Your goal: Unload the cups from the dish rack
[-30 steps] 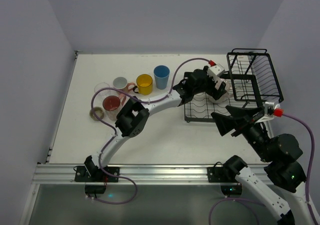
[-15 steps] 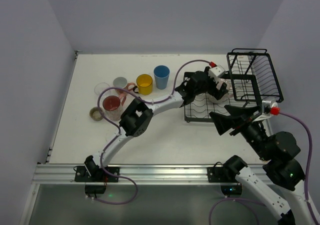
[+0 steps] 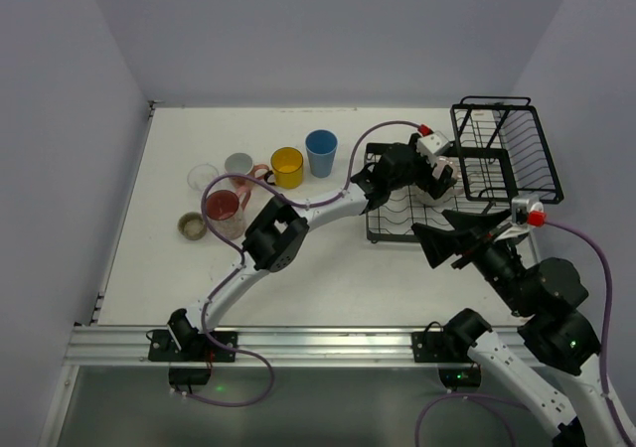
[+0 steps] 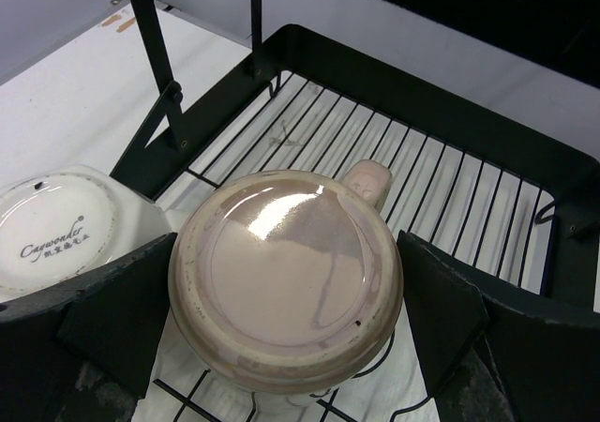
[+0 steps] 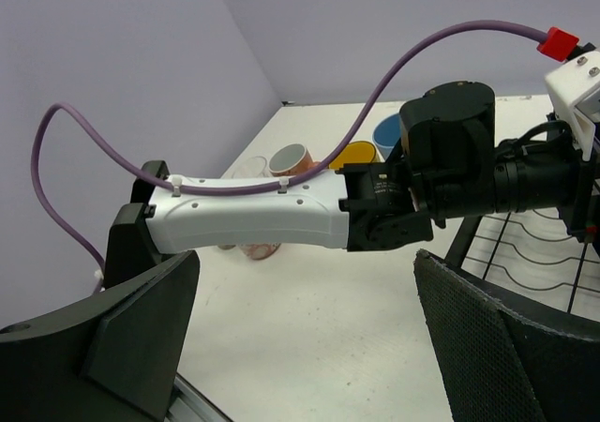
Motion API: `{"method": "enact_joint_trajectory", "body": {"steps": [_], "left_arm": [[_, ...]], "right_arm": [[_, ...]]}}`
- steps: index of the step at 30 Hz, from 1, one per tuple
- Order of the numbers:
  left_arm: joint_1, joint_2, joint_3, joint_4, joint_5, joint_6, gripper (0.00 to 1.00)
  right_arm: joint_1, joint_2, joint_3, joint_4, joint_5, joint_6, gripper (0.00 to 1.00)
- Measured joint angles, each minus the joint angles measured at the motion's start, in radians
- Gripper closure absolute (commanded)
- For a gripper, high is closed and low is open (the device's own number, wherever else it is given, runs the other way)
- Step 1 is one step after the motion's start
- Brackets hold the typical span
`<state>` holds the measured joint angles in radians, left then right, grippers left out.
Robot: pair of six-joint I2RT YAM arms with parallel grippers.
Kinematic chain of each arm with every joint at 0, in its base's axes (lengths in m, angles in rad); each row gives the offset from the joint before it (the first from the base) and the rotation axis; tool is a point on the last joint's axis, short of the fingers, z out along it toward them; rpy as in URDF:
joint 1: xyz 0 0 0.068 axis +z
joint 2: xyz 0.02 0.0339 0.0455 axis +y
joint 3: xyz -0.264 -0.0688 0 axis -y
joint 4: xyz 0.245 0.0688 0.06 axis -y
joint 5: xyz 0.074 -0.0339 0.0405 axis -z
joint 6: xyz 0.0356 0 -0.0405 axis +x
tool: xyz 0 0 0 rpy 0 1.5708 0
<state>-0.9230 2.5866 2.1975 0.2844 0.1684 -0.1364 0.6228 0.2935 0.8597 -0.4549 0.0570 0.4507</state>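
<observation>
Left claw (image 4: 287, 302) is wide open, straddling an upturned pink mug (image 4: 281, 277) at lower centre of the left wrist view. One finger stands on each side and neither is pinching yet; a thin gap shows at both. The mug sits base-up on the flat grid part of the rack (image 4: 441, 192). Its handle points toward the upper frame, clear of both fingers, so the claw can close across the plain wall. A white cup (image 4: 52, 227), also inverted, sits just beside it at left, close against the left-hand finger; whether they touch cannot be told. Judged risk: closing or lifting may nudge it. In the top view six cups (image 3: 286, 166) stand mouth-up on the counter (image 3: 328, 268) at upper left, well apart from the rack, which looks like the unloading spot. Right claw (image 5: 305, 286) is open too and holds nothing. It hangs over the counter just below the rack, facing the left arm, probably parked out of the way. Judged step: grasp the pink mug. Two cups are visibly left on the grid.
</observation>
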Motion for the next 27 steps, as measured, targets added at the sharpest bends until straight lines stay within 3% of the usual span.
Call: {"method": "enact_joint_trajectory", "body": {"steps": [3,4,6,12,17,27], "left_arm": [[0.0,0.0,0.0,0.0,-0.001,0.0,0.09],[0.0,0.0,-0.003,0.003,0.0,0.001,0.25],[0.0,-0.003,-0.023,0.03,0.001,0.006,0.47],[-0.01,-0.097,-0.194,0.111,-0.04,0.035,0.87],[-0.015,-0.2,-0.344,0.121,-0.089,0.056,1.0],[-0.014,-0.374,-0.565,0.122,-0.17,0.068,1.0]], "right_arm": [[0.0,0.0,-0.006,0.001,0.0,0.0,0.01],[0.0,0.0,-0.008,0.003,-0.001,0.0,0.01],[0.0,0.0,-0.012,0.005,-0.004,0.001,0.01],[0.0,0.0,-0.013,0.007,-0.008,0.001,0.01],[0.0,0.002,-0.013,0.02,-0.024,0.004,0.01],[0.0,0.046,-0.058,0.074,-0.041,0.043,0.01]]}}
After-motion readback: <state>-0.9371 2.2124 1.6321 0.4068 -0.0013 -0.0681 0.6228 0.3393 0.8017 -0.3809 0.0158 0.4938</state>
